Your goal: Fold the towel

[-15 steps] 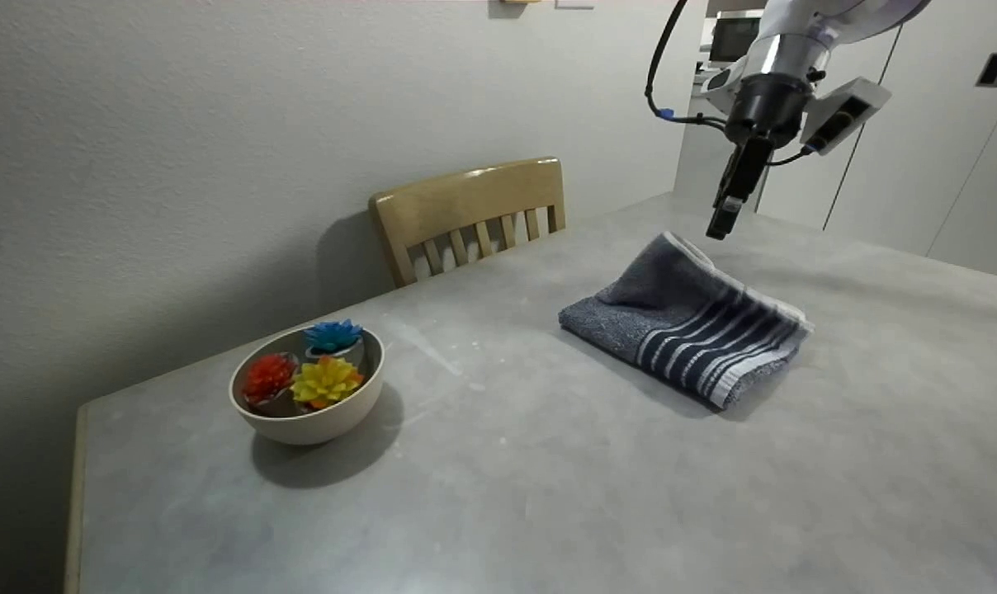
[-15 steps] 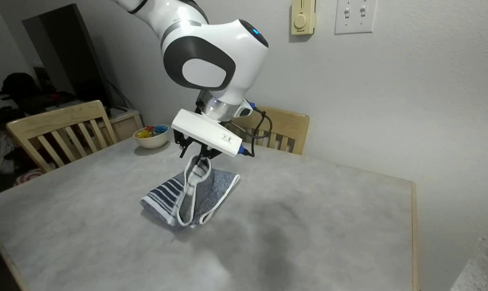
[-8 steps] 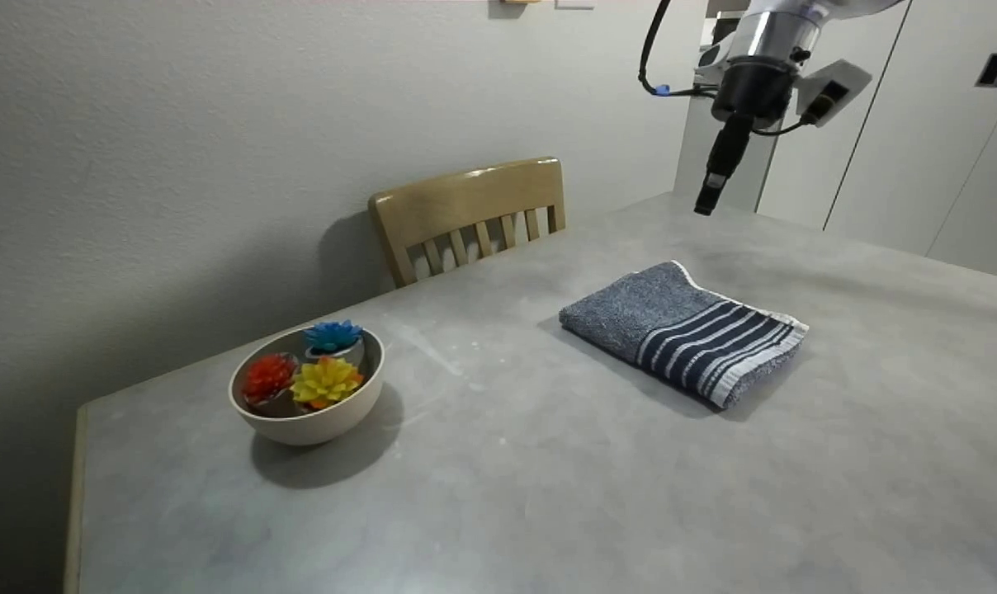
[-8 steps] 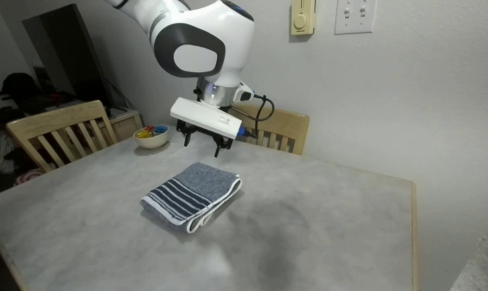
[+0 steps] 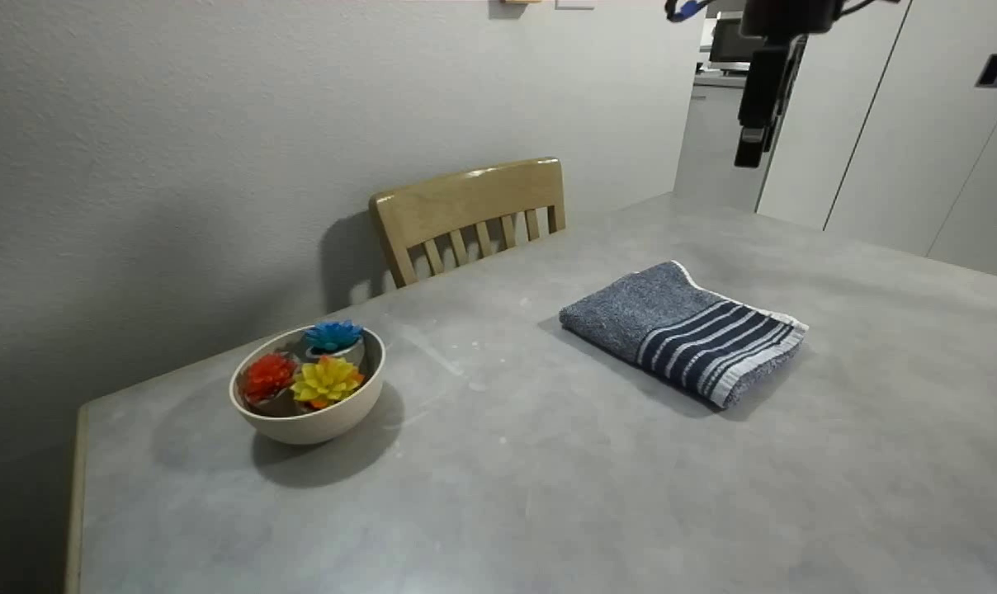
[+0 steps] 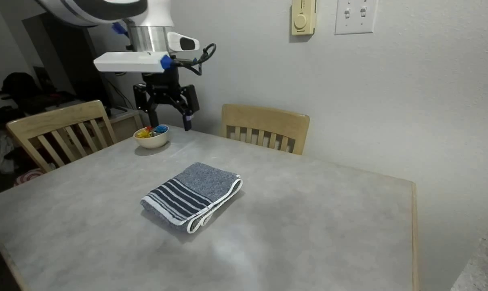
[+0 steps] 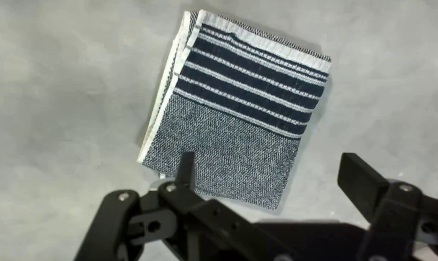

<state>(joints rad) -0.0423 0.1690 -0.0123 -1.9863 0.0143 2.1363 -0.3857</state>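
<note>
Hanging in mid-air, the jaws stand spread wide apart, pinching nothing. Below them and not touching, reaching ahead of them in the wrist view, a blue-grey towel [image 7: 237, 112] lies on a grey surface [image 6: 329, 230]. It is folded into a layered rectangle, its dark bands and pale stripes crossing the end farther from the jaws. The folding looks finished or nearly so; the main risk, then, is probably undoing it. Along 1 side the white-edged layers are out of line, and in an exterior view they gape as loose loops. Jaws lowered there could catch only the top layer and peel it open. In the wrist view, 1 jaw overlaps the towel's nearer end while its partner shows against the surface; coming down off-centre like that might snag the cloth and twist the stack. Descending too far could press the jaws into the surface. Lower than the jaws and well apart from the towel sits a cream bowl [image 5: 313, 427] of 3 bright plants [image 5: 325, 382]; a knock seems likely only if the jaws swing low and wide.
</note>
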